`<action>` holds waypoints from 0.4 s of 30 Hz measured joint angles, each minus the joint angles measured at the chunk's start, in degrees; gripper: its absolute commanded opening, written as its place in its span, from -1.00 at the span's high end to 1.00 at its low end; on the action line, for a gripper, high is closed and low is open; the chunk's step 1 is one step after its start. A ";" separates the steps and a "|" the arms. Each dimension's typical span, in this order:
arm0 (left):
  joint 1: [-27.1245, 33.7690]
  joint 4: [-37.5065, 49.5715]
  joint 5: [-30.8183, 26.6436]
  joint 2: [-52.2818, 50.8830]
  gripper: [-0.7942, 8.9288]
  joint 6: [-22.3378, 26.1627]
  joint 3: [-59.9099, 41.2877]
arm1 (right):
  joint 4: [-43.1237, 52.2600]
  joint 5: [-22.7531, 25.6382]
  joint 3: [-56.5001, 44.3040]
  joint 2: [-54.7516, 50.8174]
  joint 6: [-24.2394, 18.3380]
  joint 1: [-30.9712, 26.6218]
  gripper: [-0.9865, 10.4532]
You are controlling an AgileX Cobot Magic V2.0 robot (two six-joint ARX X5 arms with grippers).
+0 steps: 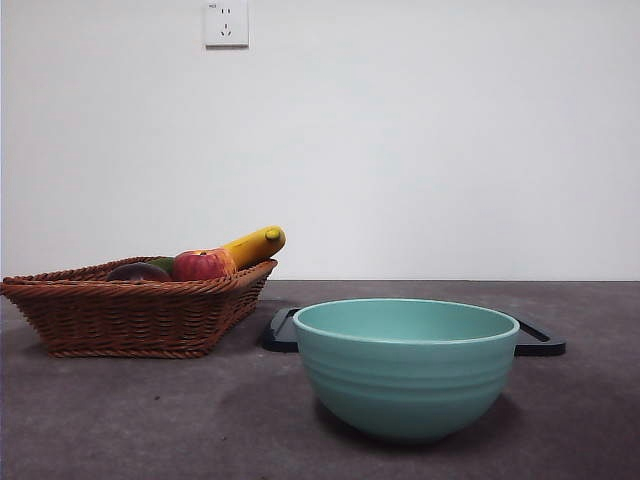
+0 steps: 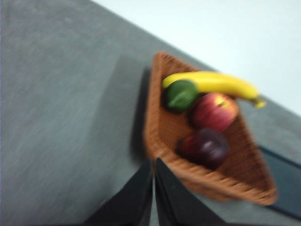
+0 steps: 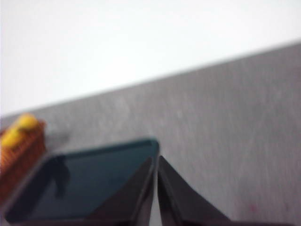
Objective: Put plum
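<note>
The plum (image 2: 205,147) lies in the wicker basket (image 2: 221,186), at the end of the basket nearest to the left end effector (image 2: 154,188). This end effector hangs above the table (image 2: 56,117) with its two jaws pressed together, and it holds nothing. The plum is just ahead of the jaw tips and a little to one side, beyond the near basket rim; the red apple (image 2: 214,110) is just beyond it, with the green fruit (image 2: 180,94) and the banana (image 2: 216,83) farther still. The plum is round, so no long axis decides the angle of the grasp. The right end effector (image 3: 156,188) is also closed and empty. It hangs short of a dark tray (image 3: 84,179), and the basket shows only at the edge of its view, well apart. The left arm is therefore clearly the nearer one. It probably must open its jaws and come down past the rim. The green bowl (image 1: 405,365) stands beside the basket.
</note>
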 measured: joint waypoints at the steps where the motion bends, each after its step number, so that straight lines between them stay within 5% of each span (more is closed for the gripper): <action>1: 0.02 -0.44 0.37 0.50 0.82 -0.02 1.86 | -0.55 -0.02 1.92 0.66 0.02 0.00 0.82; 12: 0.02 -10.82 8.70 13.22 0.82 5.05 19.26 | -13.18 -6.67 20.83 15.52 -1.70 0.00 0.82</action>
